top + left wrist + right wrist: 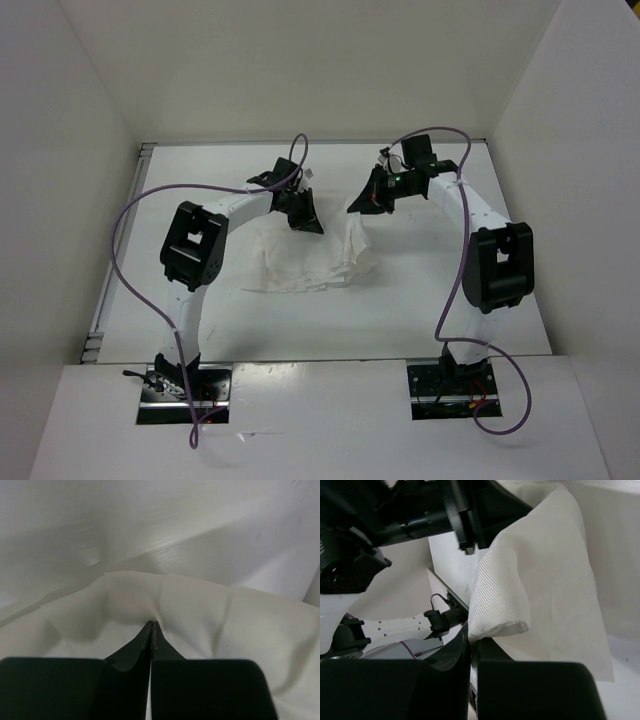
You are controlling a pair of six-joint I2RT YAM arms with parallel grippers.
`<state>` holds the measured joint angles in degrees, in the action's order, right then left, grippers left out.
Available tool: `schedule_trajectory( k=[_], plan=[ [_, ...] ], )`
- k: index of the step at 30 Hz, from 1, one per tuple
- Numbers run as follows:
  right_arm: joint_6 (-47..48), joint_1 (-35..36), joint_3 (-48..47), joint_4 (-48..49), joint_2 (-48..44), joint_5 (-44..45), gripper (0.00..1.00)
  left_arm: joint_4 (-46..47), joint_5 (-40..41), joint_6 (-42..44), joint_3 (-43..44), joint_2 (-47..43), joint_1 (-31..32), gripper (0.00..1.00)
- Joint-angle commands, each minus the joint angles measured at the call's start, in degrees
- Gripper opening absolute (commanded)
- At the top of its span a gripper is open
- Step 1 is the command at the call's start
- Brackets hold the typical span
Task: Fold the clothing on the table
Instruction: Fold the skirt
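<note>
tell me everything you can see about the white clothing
Thin white fabric, creased and rumpled, the clothing lies in a loose heap on the middle of the white table. The left gripper is shut on a pucker of it near its far edge. The right gripper is shut on its right side, holding up a flap that hangs in a curled fold and shows a fine ribbed weave.

One clothing being counted, one table being counted, two grippers being counted, left gripper, right gripper.
</note>
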<state>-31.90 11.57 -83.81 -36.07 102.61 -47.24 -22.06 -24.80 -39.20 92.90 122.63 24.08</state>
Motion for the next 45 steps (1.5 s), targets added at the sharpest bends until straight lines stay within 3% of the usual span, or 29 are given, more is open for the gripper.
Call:
schedule_trajectory(
  k=[1, 10, 19, 26, 35, 45],
  plan=[
    [-0.7, 1.1, -3.0, 0.6, 0.1, -0.5, 0.0, 0.5, 0.3, 1.4, 2.7, 3.8, 0.2, 0.0],
    [-2.6, 3.0, -3.6, 2.8, 0.1, -2.0, 0.0, 0.5, 0.9, 1.9, 4.1, 8.3, 1.8, 0.0],
    [-6.9, 10.0, -6.8, 7.0, 3.6, -3.0, 0.0, 4.8, -2.8, -0.5, 6.2, 10.3, 2.3, 0.0],
    [-6.9, 11.8, -10.5, 7.0, 8.0, -2.5, 0.0, -1.1, 3.9, 2.1, 2.4, -2.4, -0.8, 0.04],
    [-6.9, 13.5, -13.3, 7.7, 14.2, -1.6, 0.0, -7.8, 18.3, 5.8, -7.9, -20.3, -13.3, 0.1],
    [-5.6, 14.0, -18.6, 5.1, 16.9, -0.9, 0.0, -9.5, 22.1, 6.9, -21.0, -25.6, -16.8, 0.09]
  ],
)
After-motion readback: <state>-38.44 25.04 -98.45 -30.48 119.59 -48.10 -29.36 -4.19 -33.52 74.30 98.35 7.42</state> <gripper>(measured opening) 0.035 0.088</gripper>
